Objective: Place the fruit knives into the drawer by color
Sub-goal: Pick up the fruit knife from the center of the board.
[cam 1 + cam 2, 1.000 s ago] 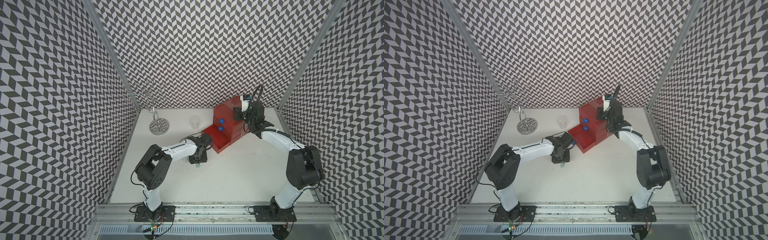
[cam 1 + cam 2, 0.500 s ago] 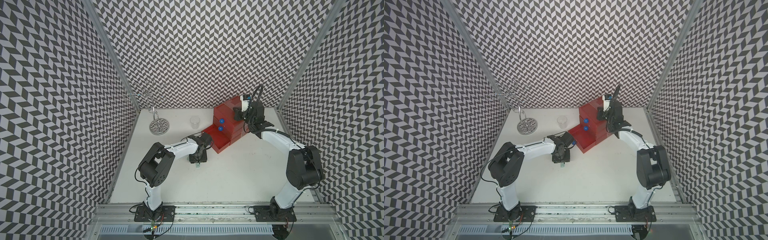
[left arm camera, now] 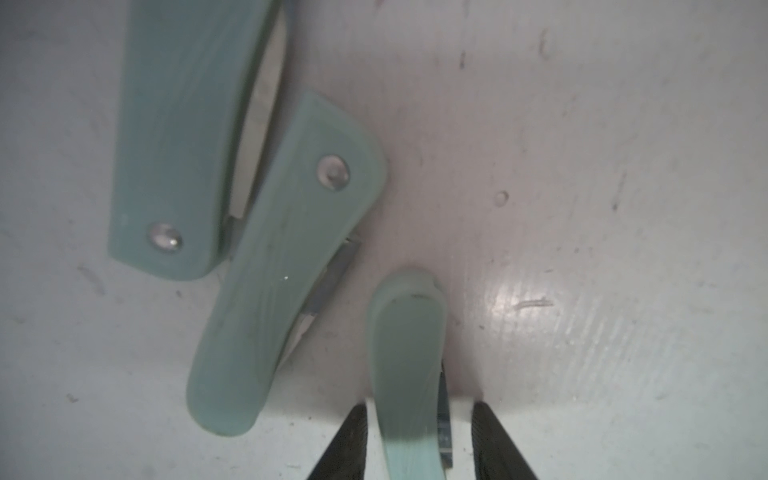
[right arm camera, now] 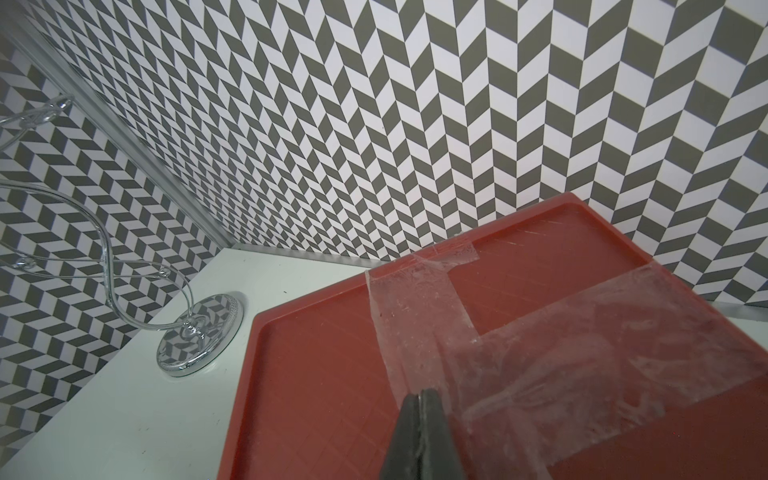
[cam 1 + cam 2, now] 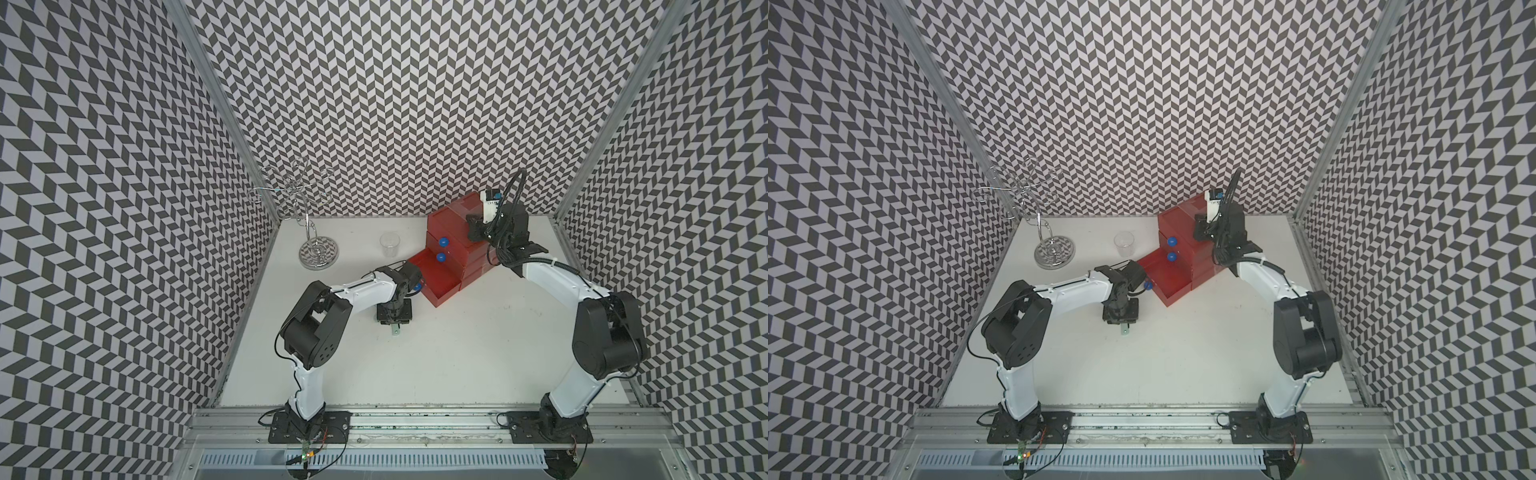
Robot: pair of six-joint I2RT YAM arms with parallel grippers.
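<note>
Mint knife about to be picked, bottom drawer pulled out

Centre of a top view: the left gripper (image 3: 419, 405) stands astride one pale mint folded fruit knife (image 3: 405, 332) on the white table (image 5: 457, 353), jaws apart, not yet pinching. I think it must next close, lift and carry rightward into the red translucent three-drawer box (image 5: 440, 286). Upper right, the right gripper (image 4: 422, 399), pressed together, sits on its taped top.

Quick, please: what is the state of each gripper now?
Left gripper: jaws astride a mint knife, grip cannot be told.
Right gripper: shut, holding nothing.
</note>
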